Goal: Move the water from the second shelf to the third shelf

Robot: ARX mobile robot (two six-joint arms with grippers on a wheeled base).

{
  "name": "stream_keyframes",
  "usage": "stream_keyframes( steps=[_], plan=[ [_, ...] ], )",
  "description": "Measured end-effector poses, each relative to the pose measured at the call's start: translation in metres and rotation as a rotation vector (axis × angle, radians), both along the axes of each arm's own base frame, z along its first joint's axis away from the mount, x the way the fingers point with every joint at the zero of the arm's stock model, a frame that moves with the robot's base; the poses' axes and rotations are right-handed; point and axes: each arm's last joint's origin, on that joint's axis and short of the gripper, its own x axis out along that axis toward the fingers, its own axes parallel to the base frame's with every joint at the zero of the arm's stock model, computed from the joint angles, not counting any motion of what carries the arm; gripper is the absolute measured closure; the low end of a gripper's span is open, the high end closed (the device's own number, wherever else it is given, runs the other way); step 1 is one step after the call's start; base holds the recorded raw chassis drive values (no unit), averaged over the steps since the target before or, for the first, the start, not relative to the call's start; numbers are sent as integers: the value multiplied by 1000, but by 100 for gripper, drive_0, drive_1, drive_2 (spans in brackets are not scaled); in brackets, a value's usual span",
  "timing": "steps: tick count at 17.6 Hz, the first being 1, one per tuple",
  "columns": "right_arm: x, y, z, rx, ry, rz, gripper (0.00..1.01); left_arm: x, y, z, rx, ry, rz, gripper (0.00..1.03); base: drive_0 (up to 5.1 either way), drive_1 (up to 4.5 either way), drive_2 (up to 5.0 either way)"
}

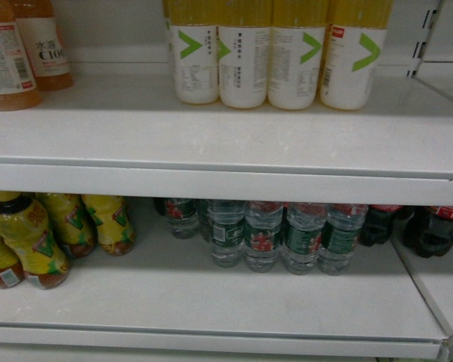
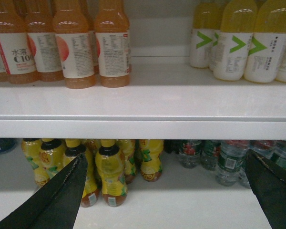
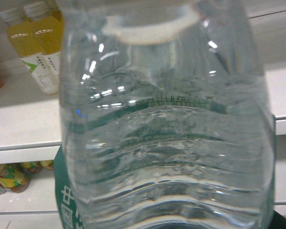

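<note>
A clear ribbed water bottle [image 3: 162,133] with a dark green label fills the right wrist view, its white cap at the top. My right gripper [image 3: 167,224] is shut on it; the bottle hides the fingers except a dark edge at the lower right. Behind the bottle is a white shelf edge. In the head view, several more water bottles [image 1: 264,235] stand at the back of the lower shelf [image 1: 211,302], and neither gripper shows there. My left gripper [image 2: 167,191] is open and empty, facing the lower shelf, its black fingers [image 2: 57,200] wide apart.
Yellow-and-white drink bottles [image 1: 272,53] and orange drink bottles [image 1: 19,53] stand on the upper shelf [image 1: 226,143]. Yellow tea bottles [image 1: 53,237] sit at the lower left and dark cola bottles [image 1: 430,226] at the lower right. A shelf upright [image 1: 423,38] runs along the right.
</note>
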Motion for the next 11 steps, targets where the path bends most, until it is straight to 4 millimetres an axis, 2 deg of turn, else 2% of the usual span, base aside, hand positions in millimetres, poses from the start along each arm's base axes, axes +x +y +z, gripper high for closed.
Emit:
stream_keyframes(
  steps=[11],
  plan=[
    [0, 0, 0, 1, 1, 2, 59, 0, 0, 0, 0, -2, 0, 5, -435, 217, 217]
  ],
)
